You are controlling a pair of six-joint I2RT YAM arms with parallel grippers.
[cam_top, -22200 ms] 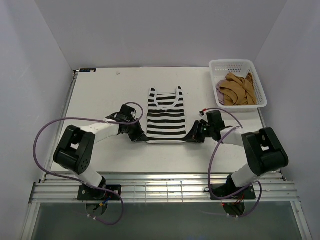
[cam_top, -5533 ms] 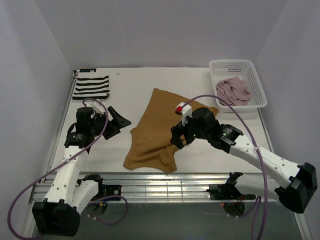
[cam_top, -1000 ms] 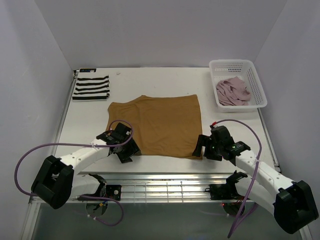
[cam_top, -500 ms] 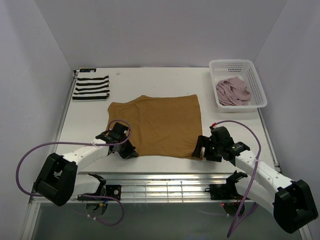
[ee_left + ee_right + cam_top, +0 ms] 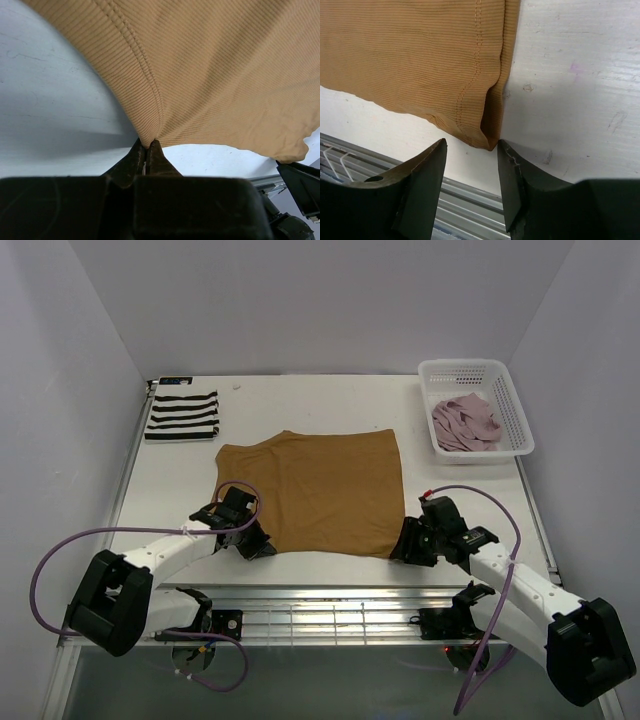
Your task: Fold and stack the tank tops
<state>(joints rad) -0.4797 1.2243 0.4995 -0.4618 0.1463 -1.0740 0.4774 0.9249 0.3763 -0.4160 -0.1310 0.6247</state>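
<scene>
The tan-brown tank top [image 5: 320,490] lies spread flat in the middle of the table. My left gripper [image 5: 262,545] is shut on its near left corner, and in the left wrist view the cloth [image 5: 200,75] rises pinched out of the closed gripper [image 5: 148,144]. My right gripper [image 5: 400,543] is at the near right corner. Its jaws stand apart on either side of the hem corner [image 5: 490,135], with the gripper [image 5: 472,145] still open. The striped tank top [image 5: 183,415] lies folded at the far left. The pink tank top [image 5: 463,420] is crumpled in the basket.
The white mesh basket [image 5: 470,366] stands at the far right corner. A metal rail [image 5: 320,615] runs along the table's near edge, just on the near side of both grippers. White walls close in the table on the left, back and right.
My left gripper has shut on the tan top's near left corner. My right gripper's jaws have narrowed around the near right corner and edged toward the cloth.
</scene>
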